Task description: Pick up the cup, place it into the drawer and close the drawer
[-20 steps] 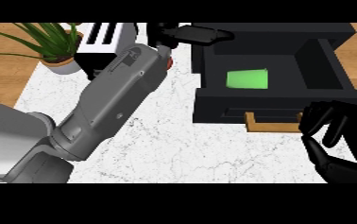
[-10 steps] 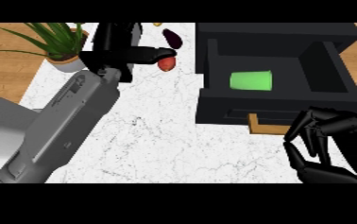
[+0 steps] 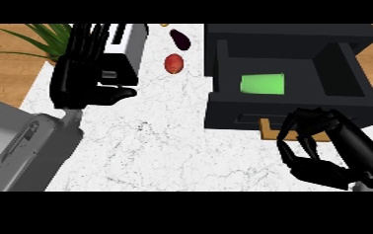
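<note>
A green cup (image 3: 263, 84) lies inside the open black drawer (image 3: 342, 75) at the upper right. My left hand (image 3: 84, 75) is up at the left, well away from the drawer, with its fingers straight and nothing in them. Just in front of the drawer's front panel, at the lower right, sits my right hand (image 3: 317, 144) with its fingers curled and holding nothing.
A red round item (image 3: 173, 63) and a dark purple one (image 3: 179, 39) lie on the white marble counter (image 3: 167, 144) left of the drawer. A white appliance (image 3: 128, 40) and a green plant (image 3: 44, 38) stand at the back left. A wooden handle (image 3: 271, 129) shows below the drawer front.
My left arm has drawn back from the drawer towards the left, uncovering the red and purple items. My right hand has moved left along the drawer front.
</note>
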`<state>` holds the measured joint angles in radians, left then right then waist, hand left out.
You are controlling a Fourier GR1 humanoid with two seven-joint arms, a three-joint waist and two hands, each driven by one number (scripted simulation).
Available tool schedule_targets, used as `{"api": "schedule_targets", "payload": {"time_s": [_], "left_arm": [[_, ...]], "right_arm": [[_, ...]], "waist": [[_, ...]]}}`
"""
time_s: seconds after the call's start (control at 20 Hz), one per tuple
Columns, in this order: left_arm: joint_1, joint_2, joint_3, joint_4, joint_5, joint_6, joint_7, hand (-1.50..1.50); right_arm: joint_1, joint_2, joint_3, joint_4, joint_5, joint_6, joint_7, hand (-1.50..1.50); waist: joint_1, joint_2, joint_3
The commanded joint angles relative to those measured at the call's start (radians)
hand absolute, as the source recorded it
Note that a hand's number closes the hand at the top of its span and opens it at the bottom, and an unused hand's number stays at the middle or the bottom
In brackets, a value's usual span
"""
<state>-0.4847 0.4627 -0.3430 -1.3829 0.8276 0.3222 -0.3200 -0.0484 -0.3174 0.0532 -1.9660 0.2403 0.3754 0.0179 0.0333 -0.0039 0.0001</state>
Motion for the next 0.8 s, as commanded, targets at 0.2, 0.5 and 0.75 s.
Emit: {"api": "schedule_targets", "payload": {"time_s": [0.2,0.5,0.75], "left_arm": [[0.161,0.08,0.081,-0.087,0.02,-0.098,-0.011,-1.5],[0.27,0.084,0.138,-0.144,0.007,-0.153,-0.01,-1.5],[0.323,0.113,0.222,-0.111,0.023,-0.27,-0.02,-1.5]], "right_arm": [[-0.076,-0.034,0.151,0.218,0.369,-0.107,-0.145,1.5],[-0.176,0.048,0.171,0.516,0.481,-0.222,-0.215,-1.5],[-0.245,0.051,0.174,0.697,0.568,-0.271,-0.262,-1.5]], "waist": [[-0.014,0.005,0.0],[-0.02,0.005,0.0],[-0.022,0.006,0.0]]}}
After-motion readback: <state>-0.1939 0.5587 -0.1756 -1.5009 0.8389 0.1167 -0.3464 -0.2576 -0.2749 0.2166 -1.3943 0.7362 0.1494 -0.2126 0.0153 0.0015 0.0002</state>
